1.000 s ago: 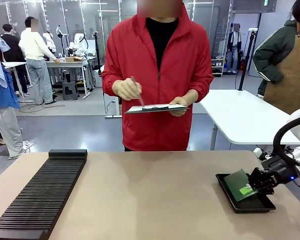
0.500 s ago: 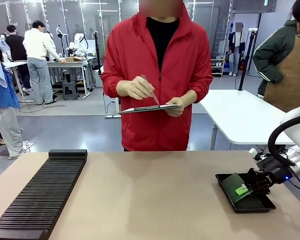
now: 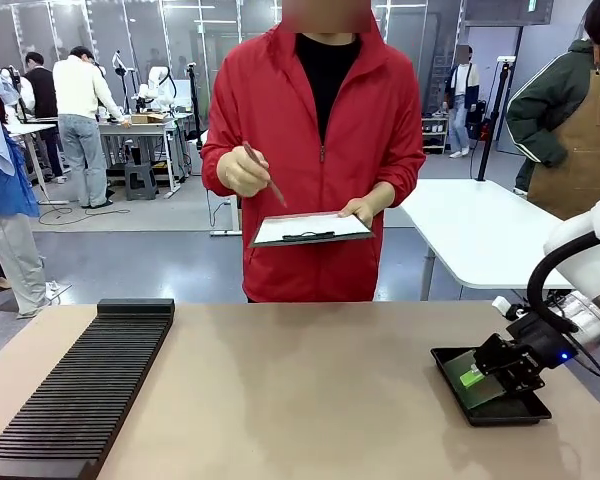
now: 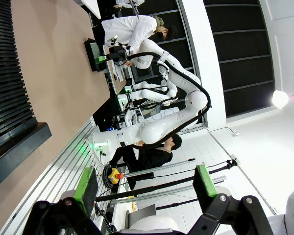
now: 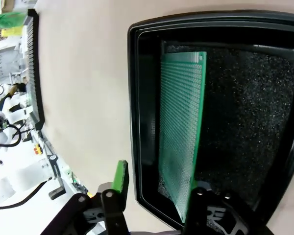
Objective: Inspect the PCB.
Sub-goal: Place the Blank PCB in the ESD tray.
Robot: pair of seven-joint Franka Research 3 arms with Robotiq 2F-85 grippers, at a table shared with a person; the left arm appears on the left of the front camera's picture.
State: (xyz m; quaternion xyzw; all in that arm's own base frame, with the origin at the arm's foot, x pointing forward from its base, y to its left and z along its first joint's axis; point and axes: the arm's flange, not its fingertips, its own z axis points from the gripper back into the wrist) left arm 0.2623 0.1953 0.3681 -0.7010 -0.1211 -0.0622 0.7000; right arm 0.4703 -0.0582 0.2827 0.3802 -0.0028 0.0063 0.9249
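Right wrist view shows my right claw (image 5: 157,193) released, fingers apart on both sides of the PCB (image 5: 181,127) lying in the black tray (image 5: 134,88) on the tabletop (image 5: 83,98).

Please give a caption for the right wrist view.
Thin green perforated PCB lying in shallow black rectangular tray, open right pincer around its near edge.

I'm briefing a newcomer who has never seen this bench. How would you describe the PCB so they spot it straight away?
Start at the brown table and go to its corner on the robot's right, where a shallow black tray sits. The PCB lies inside it, by the right pincer. It is the thin green perforated board, unlike the black foam under it and the long ribbed black rack at the opposite end.
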